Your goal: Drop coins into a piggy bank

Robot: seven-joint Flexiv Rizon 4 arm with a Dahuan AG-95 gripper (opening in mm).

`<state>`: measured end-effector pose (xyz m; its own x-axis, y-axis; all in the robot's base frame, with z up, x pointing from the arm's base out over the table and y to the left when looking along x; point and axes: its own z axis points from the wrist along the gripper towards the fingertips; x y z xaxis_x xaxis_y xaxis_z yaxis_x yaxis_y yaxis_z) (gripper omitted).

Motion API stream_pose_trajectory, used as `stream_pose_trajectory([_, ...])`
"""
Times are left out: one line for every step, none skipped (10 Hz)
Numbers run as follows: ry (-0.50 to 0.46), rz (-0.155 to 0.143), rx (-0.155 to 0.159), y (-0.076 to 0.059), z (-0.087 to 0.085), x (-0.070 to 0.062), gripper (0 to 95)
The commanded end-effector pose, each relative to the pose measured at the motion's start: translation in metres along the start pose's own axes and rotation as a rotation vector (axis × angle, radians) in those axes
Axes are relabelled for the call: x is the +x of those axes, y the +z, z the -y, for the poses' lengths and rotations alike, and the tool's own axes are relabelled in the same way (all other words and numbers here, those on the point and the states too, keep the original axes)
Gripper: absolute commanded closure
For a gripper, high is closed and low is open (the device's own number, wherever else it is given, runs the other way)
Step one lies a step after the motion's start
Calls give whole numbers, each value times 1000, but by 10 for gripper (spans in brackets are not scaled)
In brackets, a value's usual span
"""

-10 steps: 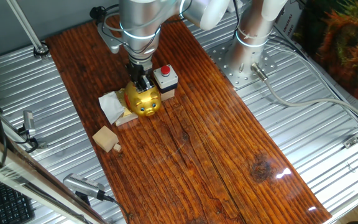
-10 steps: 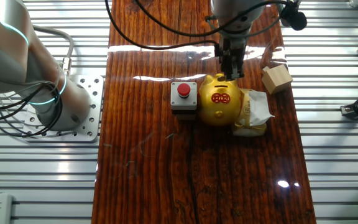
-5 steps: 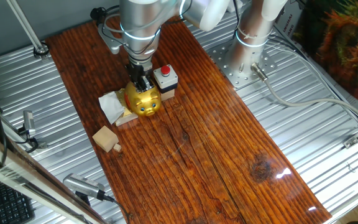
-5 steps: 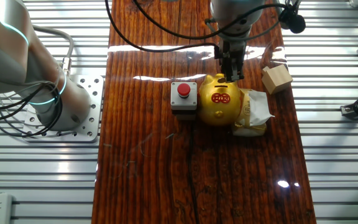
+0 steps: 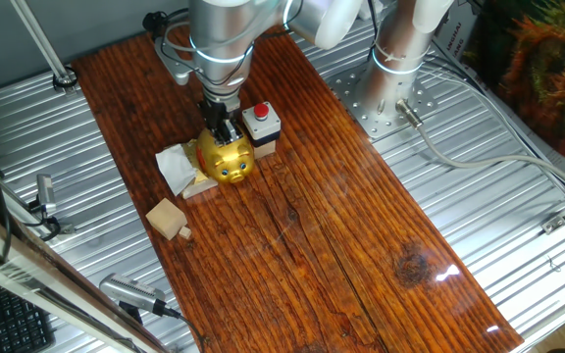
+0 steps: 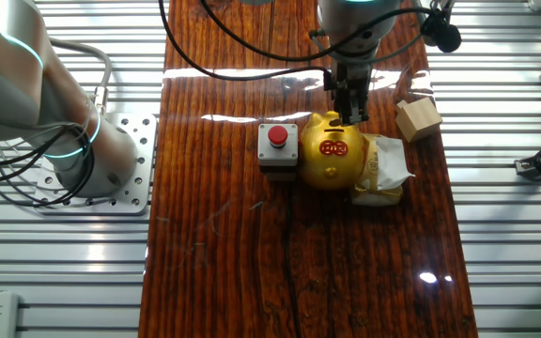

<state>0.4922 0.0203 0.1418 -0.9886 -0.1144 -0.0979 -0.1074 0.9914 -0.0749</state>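
The gold piggy bank (image 5: 226,159) (image 6: 332,151) is seen standing on the dark wooden board (image 5: 332,226), pressed between a light grey box with a red button (image 5: 260,122) (image 6: 278,143) and a crumpled white packet (image 5: 177,169) (image 6: 383,169). The gripper (image 5: 226,131) (image 6: 348,115) is held straight above the pig's back, fingertips right at its top. Whether the narrowly set jaws hold anything cannot be told. A light wooden block (image 5: 168,218) (image 6: 418,118) is set apart nearby
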Motion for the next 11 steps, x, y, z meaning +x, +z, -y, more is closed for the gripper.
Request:
stream_pose_trajectory([0,1,-1,0,0,0,950])
stream_pose_trajectory([-2,1,1,0,0,0,950])
stream_pose_trajectory([-2,3,0,0,0,0,950])
stream_pose_trajectory([-2,4,0,1,0,0,950])
stream_pose_trajectory([-2,4,0,1,0,0,950])
stream_pose_trajectory([-2,4,-1,1,0,0,950])
stream_pose_trajectory([-2,5,-1,1,0,0,950])
stream_pose_trajectory([-2,7,-1,2,0,0,950])
stream_pose_trajectory([-2,9,-1,2,0,-1,950])
stream_pose_trajectory([0,10,-2,3,0,-1,950])
stream_pose_trajectory([-2,11,-1,3,0,-1,950])
